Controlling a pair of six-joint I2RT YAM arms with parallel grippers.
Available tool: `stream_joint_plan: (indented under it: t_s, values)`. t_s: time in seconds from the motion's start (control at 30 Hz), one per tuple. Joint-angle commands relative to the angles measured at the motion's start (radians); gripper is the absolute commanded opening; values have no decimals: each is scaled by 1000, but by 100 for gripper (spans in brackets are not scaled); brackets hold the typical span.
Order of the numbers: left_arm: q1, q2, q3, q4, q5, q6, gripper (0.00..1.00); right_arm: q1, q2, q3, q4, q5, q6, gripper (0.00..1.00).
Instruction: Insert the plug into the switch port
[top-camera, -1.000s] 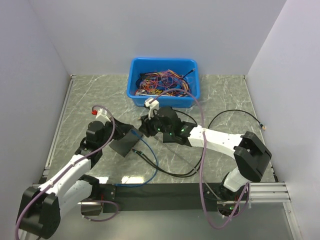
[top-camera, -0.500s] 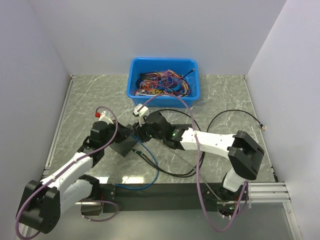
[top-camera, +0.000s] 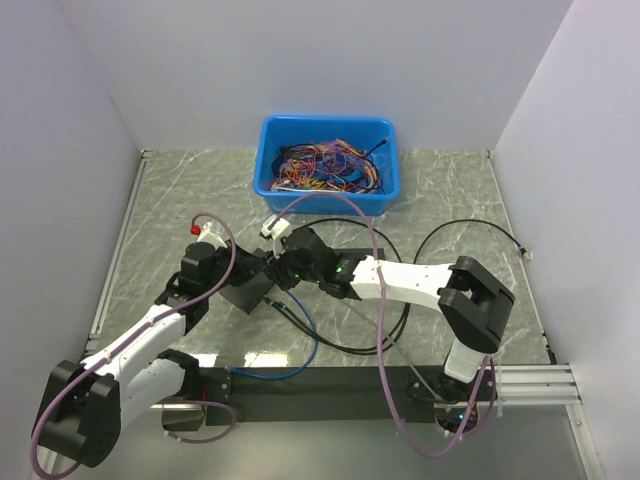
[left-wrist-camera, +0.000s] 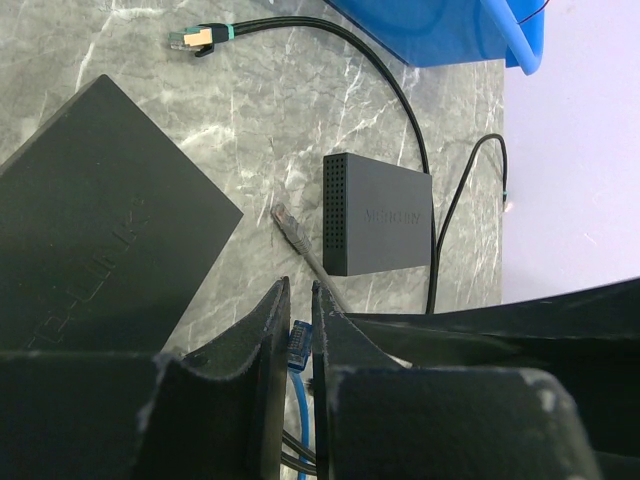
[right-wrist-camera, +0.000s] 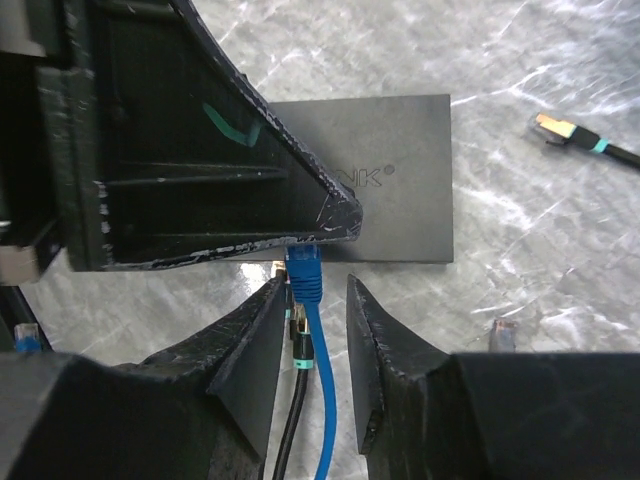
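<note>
Marble table (top-camera: 450, 190) | right fingers (right-wrist-camera: 400, 370) apart around plug (right-wrist-camera: 303, 275) | left fingers (left-wrist-camera: 250, 370) near-closed

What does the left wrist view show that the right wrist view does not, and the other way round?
Only the left wrist view: a smaller vented box and a corner of the blue bin. Only the right wrist view: a second green-banded plug near the long edge of the lettered dark box. Both: that box, the blue plug, a loose grey plug and a green-banded plug on a black cable.
</note>
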Motion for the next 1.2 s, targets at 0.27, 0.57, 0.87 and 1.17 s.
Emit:
stream_joint_plan:
  t_s: [0.27, 0.57, 0.87, 1.17]
  values:
    - [-6, -13, 32, 31, 2, -10, 1, 7, 25, 54, 10, -8, 0, 35]
    - [-6, -5, 36, 37, 3, -9, 0, 10, 44, 61, 8, -31, 3, 34]
    - [-7, -2, 37, 37, 4, -9, 1, 10, 56, 67, 8, -14, 6, 27]
    - [-7, 2, 28, 43, 3, -7, 0, 10, 27, 51, 24, -11, 12, 28]
